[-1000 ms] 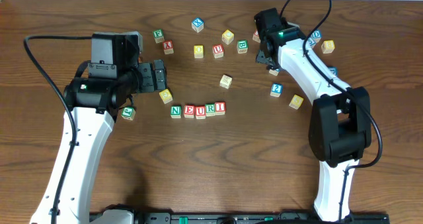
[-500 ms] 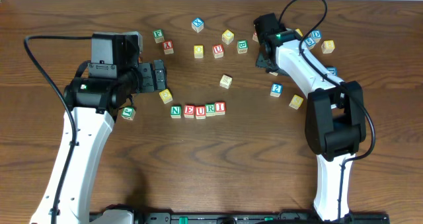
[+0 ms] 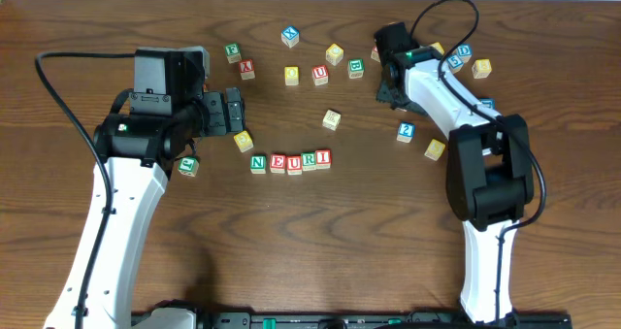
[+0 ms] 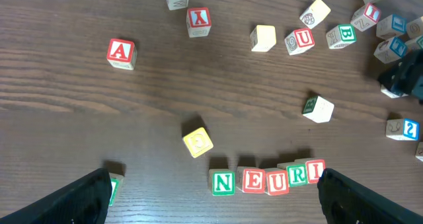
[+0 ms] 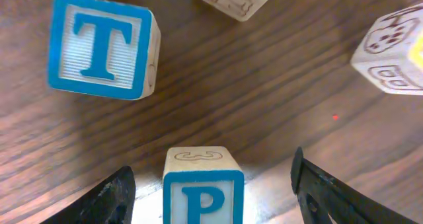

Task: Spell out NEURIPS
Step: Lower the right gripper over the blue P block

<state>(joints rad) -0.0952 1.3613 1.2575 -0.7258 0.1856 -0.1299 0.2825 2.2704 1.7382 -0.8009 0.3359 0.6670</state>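
Since a moment ago, the right arm is swung a little toward the left edge of the tabletop, and its elbow is pulled in. None of the cubes are moved, and the left arm is not moved either.

The right fingers are held apart close to the far edge, on the right half of the tabletop. The P cube is seen between them, flat on the wood with its blue letter up. A gap is left on each side of it, so it is not touched and not gripped. A T cube with a blue letter is seen near it, but apart from it.

Five cubes are lined up near the middle of the tabletop: the N cube, E cube, U cube, R cube and I cube. They are set side by side in a row.

The left fingers are spread wide and nothing is held in them. They are kept by the left end of the row. A yellow cube is seen near them, and a red A cube is seen well apart.
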